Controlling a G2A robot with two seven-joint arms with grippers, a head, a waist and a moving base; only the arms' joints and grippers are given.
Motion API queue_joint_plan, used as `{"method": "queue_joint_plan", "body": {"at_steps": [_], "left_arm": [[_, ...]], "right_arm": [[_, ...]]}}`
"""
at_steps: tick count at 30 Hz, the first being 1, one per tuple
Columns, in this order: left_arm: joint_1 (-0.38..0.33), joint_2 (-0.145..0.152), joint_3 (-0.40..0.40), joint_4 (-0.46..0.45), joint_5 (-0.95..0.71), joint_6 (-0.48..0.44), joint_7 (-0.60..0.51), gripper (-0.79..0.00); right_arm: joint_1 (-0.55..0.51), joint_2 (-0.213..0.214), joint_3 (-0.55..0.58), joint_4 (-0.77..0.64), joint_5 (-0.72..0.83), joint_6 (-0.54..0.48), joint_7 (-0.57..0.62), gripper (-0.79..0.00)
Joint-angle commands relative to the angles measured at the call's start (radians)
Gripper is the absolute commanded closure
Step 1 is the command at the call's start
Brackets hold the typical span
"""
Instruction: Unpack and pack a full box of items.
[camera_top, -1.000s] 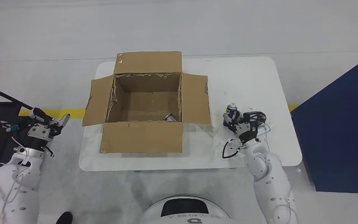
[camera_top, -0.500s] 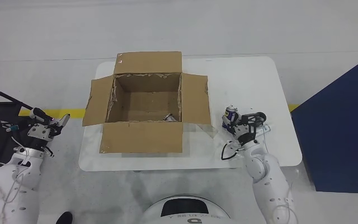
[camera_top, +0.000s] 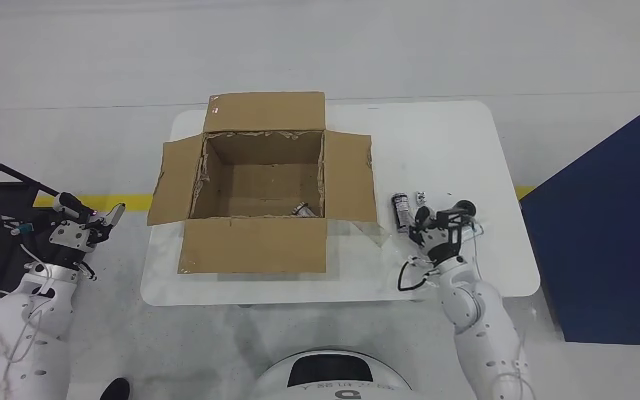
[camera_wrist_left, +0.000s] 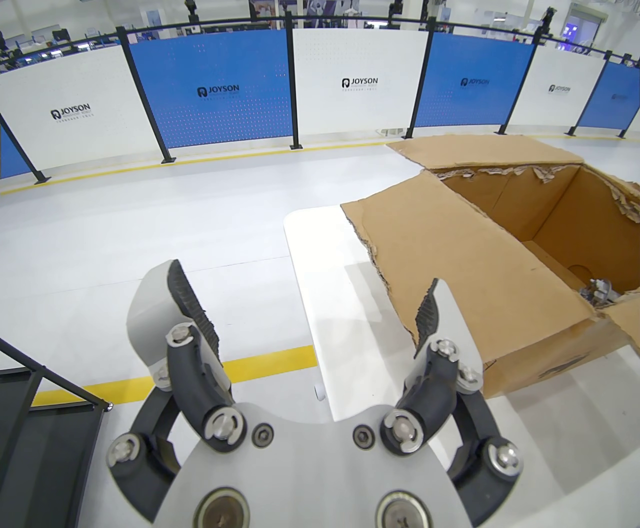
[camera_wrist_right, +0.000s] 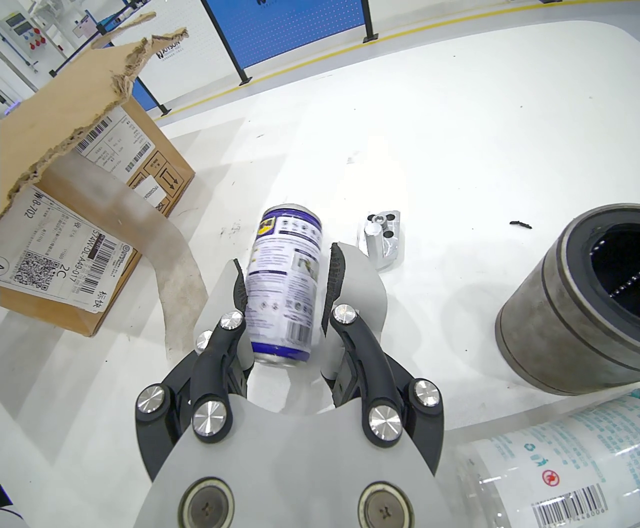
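White table carries everything, and most of its left half goes to the cardboard box, which stands open with all four flaps folded outward. Off the table's left edge, over the floor, the left gripper hangs with its jaws spread wide and nothing between them; the box's left flap lies between it and the box interior. On the right half of the table the right gripper sits low, its jaws partly open beside the spray can. That can lies on its side on the tabletop, just left of the gripper's fingers and outside the jaws, so it looks let go rather than pinched. It rests just right of the box's right flap. A clear plastic bottle lies close by the gripper's right side, and a heavy grey metal cylinder with a dark bore sits next to it, both crowding that side of the gripper. A small metal block lies just right of the can, apart from it. A curl of packing tape trails from the box's near right corner toward the can. Inside the box, one small metal part sits in the near right corner.
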Motion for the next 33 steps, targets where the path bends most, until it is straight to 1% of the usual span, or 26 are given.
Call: {"method": "queue_joint_plan", "body": {"at_steps": [1,5,12,13,15,16,17,20,25,27,33], "left_arm": [[0.000,0.000,0.000,0.000,0.000,0.000,0.000,-0.785],[0.000,0.000,0.000,0.000,0.000,0.000,0.000,-0.785],[0.000,0.000,0.000,0.000,0.000,0.000,0.000,-0.785],[0.000,0.000,0.000,0.000,0.000,0.000,0.000,-0.785],[0.000,0.000,0.000,0.000,0.000,0.000,0.000,-0.785],[0.000,0.000,0.000,0.000,0.000,0.000,0.000,-0.785],[0.000,0.000,0.000,0.000,0.000,0.000,0.000,-0.785],[0.000,0.000,0.000,0.000,0.000,0.000,0.000,-0.785],[0.000,0.000,0.000,0.000,0.000,0.000,0.000,-0.785],[0.000,0.000,0.000,0.000,0.000,0.000,0.000,-0.785],[0.000,0.000,0.000,0.000,0.000,0.000,0.000,-0.785]], "right_arm": [[-0.005,0.002,-0.002,0.000,-0.001,0.002,-0.005,-0.311],[-0.018,0.005,-0.004,-0.012,-0.007,0.010,-0.019,-0.339],[-0.074,0.011,-0.001,-0.078,-0.013,0.007,-0.054,-0.391],[-0.081,0.012,-0.002,-0.086,-0.013,0.006,-0.056,-0.443],[-0.094,0.013,-0.004,-0.102,-0.014,0.006,-0.058,-0.523],[-0.100,0.014,-0.006,-0.110,-0.013,0.005,-0.058,-0.597],[-0.105,0.015,-0.006,-0.117,-0.012,0.006,-0.059,-0.631],[-0.123,0.016,-0.001,-0.146,0.025,-0.002,-0.065,-0.785],[-0.162,0.022,0.020,-0.208,0.109,-0.056,-0.038,-0.785],[-0.177,0.027,0.023,-0.241,0.138,-0.104,0.001,-0.785],[-0.177,0.027,0.023,-0.241,0.138,-0.104,0.001,-0.785]]}}
